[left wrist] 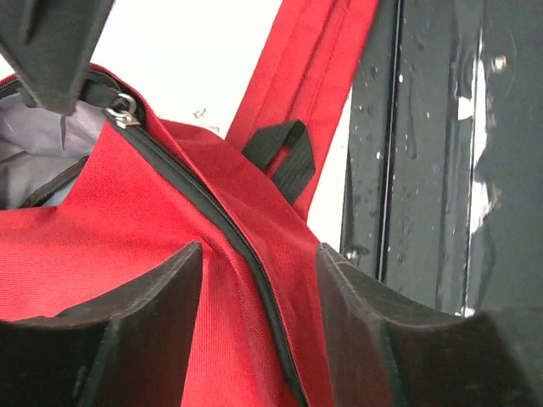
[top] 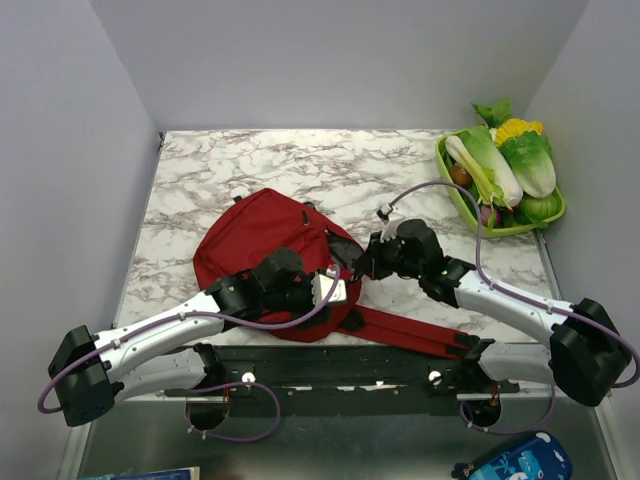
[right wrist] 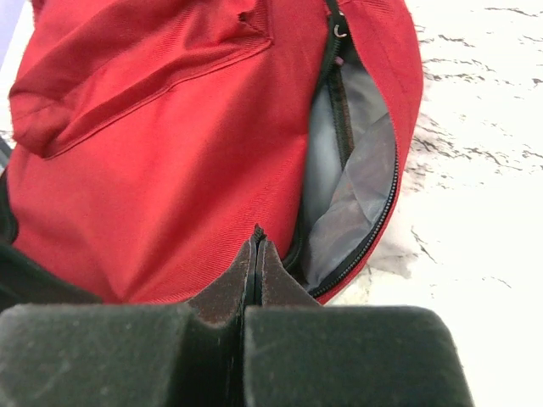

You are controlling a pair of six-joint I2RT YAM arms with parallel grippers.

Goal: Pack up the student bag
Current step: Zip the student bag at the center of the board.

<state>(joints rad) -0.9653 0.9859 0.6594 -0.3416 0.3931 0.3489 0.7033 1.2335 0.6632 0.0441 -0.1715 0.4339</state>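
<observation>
The dark red student bag [top: 260, 235] lies flat on the marble table, its straps [top: 410, 335] trailing to the near right. Its main zipper is partly open and shows grey lining [right wrist: 348, 170]. My right gripper [top: 358, 265] is shut at the opening's near end, and a small black bit of the zipper pull sticks out at its tip [right wrist: 257, 246]. My left gripper [top: 335, 290] is open and straddles the red fabric and the closed black zipper line [left wrist: 259, 271]. The metal zipper slider [left wrist: 121, 110] sits just under my right gripper's dark finger [left wrist: 51, 42].
A green basket [top: 455, 195] of vegetables stands at the far right corner. A black rail [top: 340, 365] runs along the table's near edge under the straps. A blue cartoon pencil case [top: 510, 462] lies below the table at bottom right. A black webbing loop [left wrist: 284, 153] sits beside the strap.
</observation>
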